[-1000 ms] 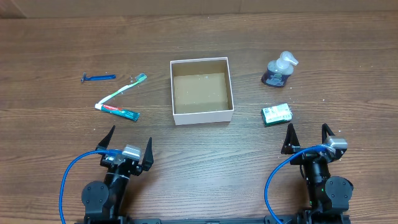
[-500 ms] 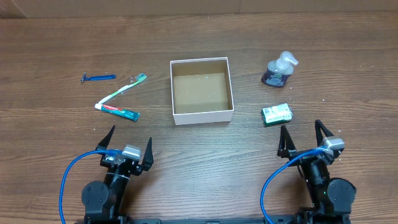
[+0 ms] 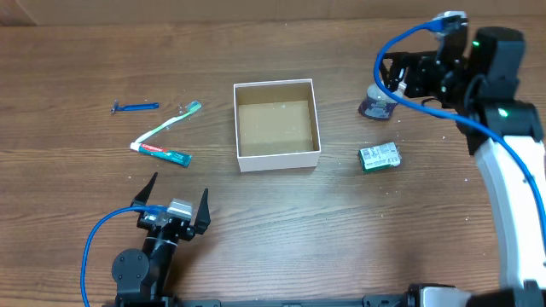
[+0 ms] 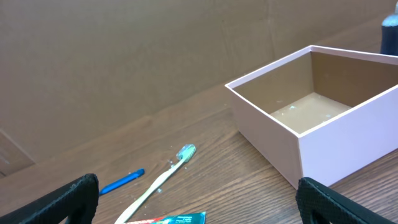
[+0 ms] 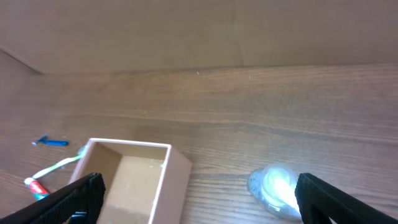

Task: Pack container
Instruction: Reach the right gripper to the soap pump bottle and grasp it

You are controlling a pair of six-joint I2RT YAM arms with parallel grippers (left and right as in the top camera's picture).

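**Right pincer wide over the soap, box waiting mid-desk**

The wooden desk (image 3: 85, 51) carried everything. The right arm (image 3: 512, 170) stretched to the far right corner, and the right gripper (image 5: 199, 183) hung splayed wide above the soap bottle (image 3: 374, 107). The container (image 3: 279, 159) sat mid-desk, nearer the far edge. At the near edge, left side, the left gripper (image 3: 179, 186) gaped wide too. The toothpaste (image 3: 162, 153) and toothbrush (image 3: 166, 126) lay leftward, touching. The green packet (image 3: 380, 158) lay right of the box, and the razor (image 3: 135, 107) lay toward the far left corner.

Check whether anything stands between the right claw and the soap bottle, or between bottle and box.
Nothing visible does. The open right claw hovers by the soap bottle, and only tabletop lies between bottle and container. The green packet sits off that path.
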